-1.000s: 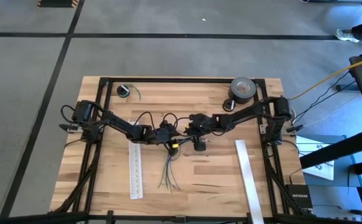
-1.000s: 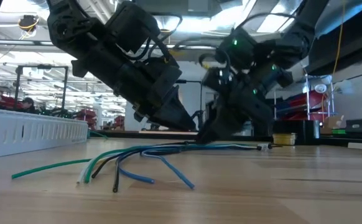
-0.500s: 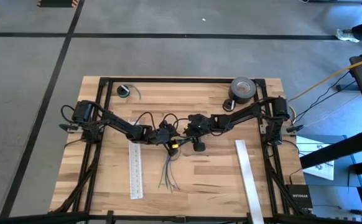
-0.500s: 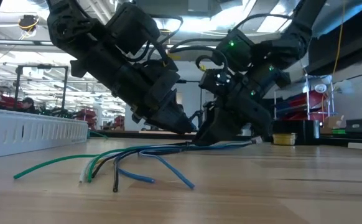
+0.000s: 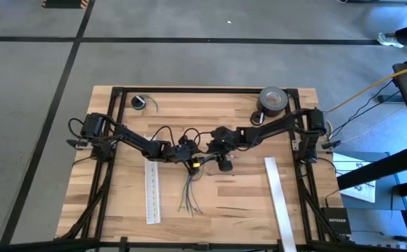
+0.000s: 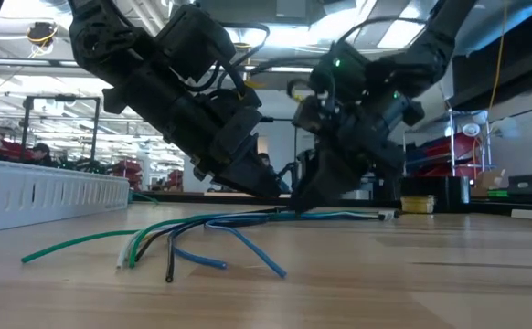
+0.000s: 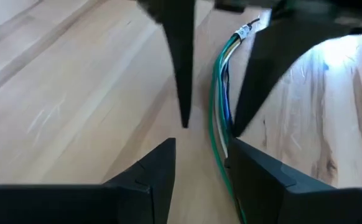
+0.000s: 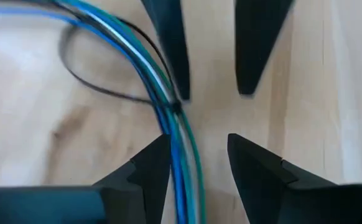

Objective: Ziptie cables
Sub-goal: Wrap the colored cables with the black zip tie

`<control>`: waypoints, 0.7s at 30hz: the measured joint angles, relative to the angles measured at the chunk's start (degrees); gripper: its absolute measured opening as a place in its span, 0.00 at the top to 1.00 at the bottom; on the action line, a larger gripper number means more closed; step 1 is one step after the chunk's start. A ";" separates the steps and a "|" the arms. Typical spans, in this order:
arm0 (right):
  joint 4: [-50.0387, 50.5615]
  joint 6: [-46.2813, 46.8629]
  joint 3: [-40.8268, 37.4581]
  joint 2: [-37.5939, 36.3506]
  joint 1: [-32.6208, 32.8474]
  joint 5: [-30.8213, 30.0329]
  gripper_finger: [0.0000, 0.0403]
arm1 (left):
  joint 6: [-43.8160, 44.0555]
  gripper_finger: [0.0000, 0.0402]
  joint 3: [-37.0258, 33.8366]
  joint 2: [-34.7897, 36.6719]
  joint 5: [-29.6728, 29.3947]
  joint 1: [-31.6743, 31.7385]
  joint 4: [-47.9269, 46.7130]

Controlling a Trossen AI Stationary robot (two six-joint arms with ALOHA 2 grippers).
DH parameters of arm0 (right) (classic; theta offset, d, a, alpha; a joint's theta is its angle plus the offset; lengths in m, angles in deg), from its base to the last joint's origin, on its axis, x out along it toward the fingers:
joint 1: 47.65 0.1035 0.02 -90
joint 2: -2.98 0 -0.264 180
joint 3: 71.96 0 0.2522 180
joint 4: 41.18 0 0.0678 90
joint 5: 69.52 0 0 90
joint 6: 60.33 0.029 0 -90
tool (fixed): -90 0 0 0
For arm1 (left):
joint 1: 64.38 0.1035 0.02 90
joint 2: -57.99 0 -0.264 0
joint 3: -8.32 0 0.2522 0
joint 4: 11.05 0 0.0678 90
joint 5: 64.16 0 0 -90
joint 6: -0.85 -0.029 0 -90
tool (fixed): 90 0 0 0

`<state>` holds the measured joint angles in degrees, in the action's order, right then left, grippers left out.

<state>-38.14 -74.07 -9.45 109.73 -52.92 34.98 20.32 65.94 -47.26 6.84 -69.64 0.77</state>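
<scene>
The cables (image 5: 189, 189) lie as a loose bundle on the table's middle, their ends fanning out toward the near edge (image 6: 170, 247). A thin black ziptie (image 8: 88, 81) loops around the bundle (image 8: 171, 124) near its far end. My left gripper (image 7: 203, 146) and my right gripper (image 8: 198, 140) face each other tip to tip over that end, both open and slanting down. The bundle (image 7: 220, 93) runs through the gap of each, close to one finger. In the high view they meet at the table's centre, left (image 5: 189, 155) and right (image 5: 209, 155). My right gripper has one fingertip (image 8: 178, 90) standing right at the bundle, where the ziptie's loop closes (image 8: 176, 107). Whether it touches the ziptie or the wires I cannot tell. The wires lie flat on the table.
A white slotted strip (image 5: 152, 190) lies left of the cables, and shows at the left in the low view (image 6: 47, 192). A second white strip (image 5: 279, 199) lies at the right. A grey tape roll (image 5: 273, 100) and a small coil (image 5: 140, 103) sit at the far edge.
My right gripper has tipped a little over the cables' far end without leaving its place. The cables and my left gripper stay as they were.
</scene>
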 joint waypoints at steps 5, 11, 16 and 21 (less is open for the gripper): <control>-0.88 -0.02 0.02 0.99 0.00 -2.51 0.63 | 0.01 0.67 0.02 0.00 0.00 0.00 -0.09; -1.76 -0.18 0.02 -0.08 0.00 -3.19 0.63 | 0.02 0.67 0.02 0.00 0.02 0.00 -0.17; -1.51 -1.61 0.00 -0.47 -0.02 -6.03 0.63 | 0.04 0.67 0.02 0.00 0.02 0.00 -0.18; -1.84 -1.92 0.02 -0.47 -0.02 -7.22 0.63 | 0.09 0.67 0.02 0.00 0.02 0.00 -0.20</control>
<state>-39.98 -75.99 -9.42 109.27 -52.95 27.76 20.41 65.96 -47.26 6.86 -69.64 0.58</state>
